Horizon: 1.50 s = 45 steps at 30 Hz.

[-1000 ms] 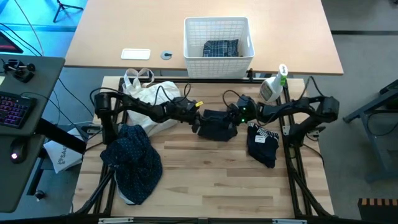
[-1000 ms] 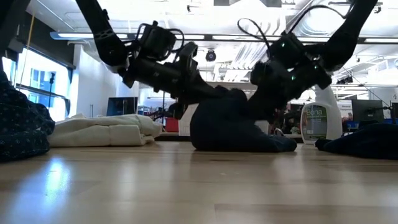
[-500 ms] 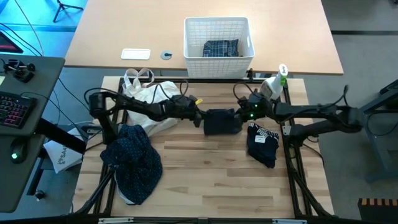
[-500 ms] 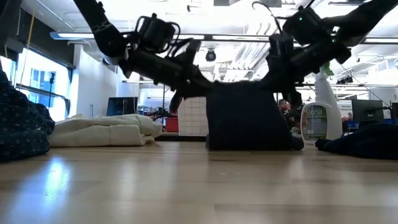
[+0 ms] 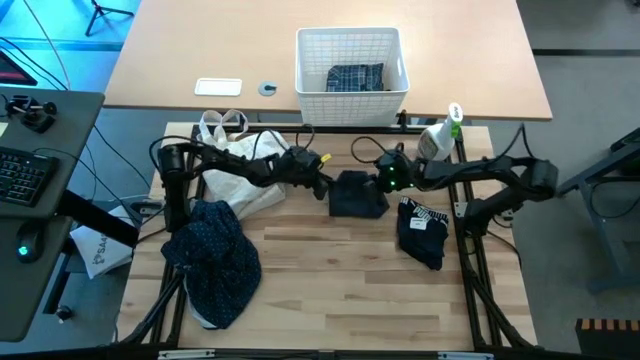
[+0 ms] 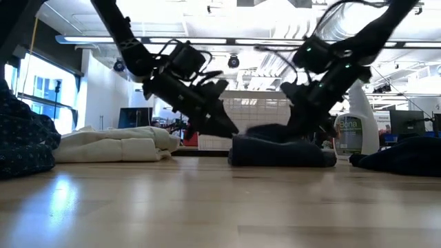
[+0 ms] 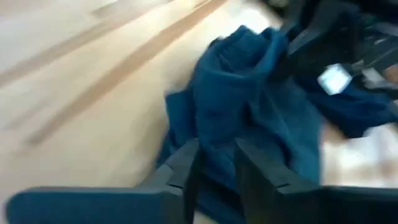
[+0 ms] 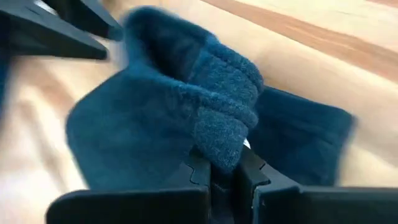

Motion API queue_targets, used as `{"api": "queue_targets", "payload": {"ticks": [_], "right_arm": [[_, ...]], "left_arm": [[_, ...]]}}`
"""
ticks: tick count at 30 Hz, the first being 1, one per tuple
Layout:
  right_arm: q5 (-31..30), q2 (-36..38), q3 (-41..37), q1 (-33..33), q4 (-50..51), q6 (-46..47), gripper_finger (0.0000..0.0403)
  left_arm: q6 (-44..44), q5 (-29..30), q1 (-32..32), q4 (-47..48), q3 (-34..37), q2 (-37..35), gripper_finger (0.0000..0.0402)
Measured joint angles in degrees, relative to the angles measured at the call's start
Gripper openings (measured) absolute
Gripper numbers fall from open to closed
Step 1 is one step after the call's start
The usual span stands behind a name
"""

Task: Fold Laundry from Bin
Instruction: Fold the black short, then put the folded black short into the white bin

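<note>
The plain dark navy piece [image 5: 358,196] lies as a low folded pile on the table's far middle. My right gripper [image 8: 225,171] is at its right side, shut on a raised fold. My left gripper [image 7: 216,165] stands open at the piece's left edge [image 6: 238,141], slanting down from the left. The white bin [image 5: 352,40] stands on the far table with the plaid shirt [image 5: 356,77] in it. The navy dotted shirt [image 5: 213,255] lies bunched at the near left. My left gripper has the piece's left edge just beyond its parted fingertips [image 7: 186,158]; whether they touch it I cannot tell. My right gripper pinches a thick bunched fold [image 8: 225,127] of the dark navy piece between its two fingers, coming from the table's right and slanting down. The fold stands up a little; the remainder lies on the table.
A cream-white cloth bag [image 5: 240,160] lies at the far left under my left arm. A spray bottle [image 5: 438,140] stands at the far right. Another folded dark garment [image 5: 422,232] lies right of the navy piece. The near middle of the table is bare wood.
Half a second ago both grippers held the navy piece up between them as an upright sheet. Both have since come down, and the piece has dropped into a flat folded pile on the table; only its right fold stays raised.
</note>
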<state>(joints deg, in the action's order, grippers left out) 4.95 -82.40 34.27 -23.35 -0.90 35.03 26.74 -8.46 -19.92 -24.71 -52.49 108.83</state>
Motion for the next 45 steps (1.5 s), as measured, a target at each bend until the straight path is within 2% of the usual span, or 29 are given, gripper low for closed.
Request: {"api": "queue_targets", "payload": {"ticks": [4,8,11,17,19,22,25,29,31,34,39,45], "right_arm": [[-4.7,-3.4,5.1,0.0,6.5,-2.3,0.0012],[-5.4,-5.6,8.5,0.0,9.7,-8.7,0.0028],[-5.4,-5.6,12.1,-0.5,15.3,-12.7,0.0075],[-6.2,-3.2,22.4,-2.0,31.8,-20.3,0.0201],[-5.5,-2.5,24.9,-1.3,34.7,-24.8,0.0229],[-2.0,-0.7,25.7,1.8,34.3,-32.7,0.0251],[1.8,-0.6,23.1,6.4,33.7,-40.6,0.0255],[2.3,-2.2,16.5,12.1,27.6,-45.4,0.0250],[0.8,-3.4,13.5,14.1,22.2,-45.5,0.0244],[-5.0,-5.7,10.6,16.2,14.3,-45.1,0.0233],[-3.3,-11.8,9.2,16.6,7.1,-46.9,0.0207],[-4.5,-18.6,12.7,16.6,7.0,-45.2,0.0149]], "left_arm": [[-3.3,-2.6,-1.7,9.4,-3.3,-1.5,0.0123],[-5.6,-5.1,-2.3,16.2,-6.0,-3.0,0.0132],[-7.1,-5.6,-2.0,19.4,-7.0,-5.1,0.0130],[-10.6,-4.7,-0.2,28.1,-7.3,-13.9,0.0119],[-12.9,-2.8,0.8,31.2,-7.3,-17.3,0.0116],[-16.5,0.3,2.0,36.5,-7.3,-21.7,0.0113],[-18.1,1.9,3.3,40.6,-7.3,-24.6,0.0113],[-17.5,2.3,5.2,44.3,-7.3,-26.7,0.0113],[-16.8,2.3,6.6,45.3,-7.3,-26.7,0.0113],[-15.2,2.3,8.6,46.8,-7.3,-26.7,0.0113],[-14.2,2.9,11.7,46.4,-7.3,-26.7,0.0113],[-9.3,3.3,13.2,46.4,-7.3,-26.8,0.0113]]}}
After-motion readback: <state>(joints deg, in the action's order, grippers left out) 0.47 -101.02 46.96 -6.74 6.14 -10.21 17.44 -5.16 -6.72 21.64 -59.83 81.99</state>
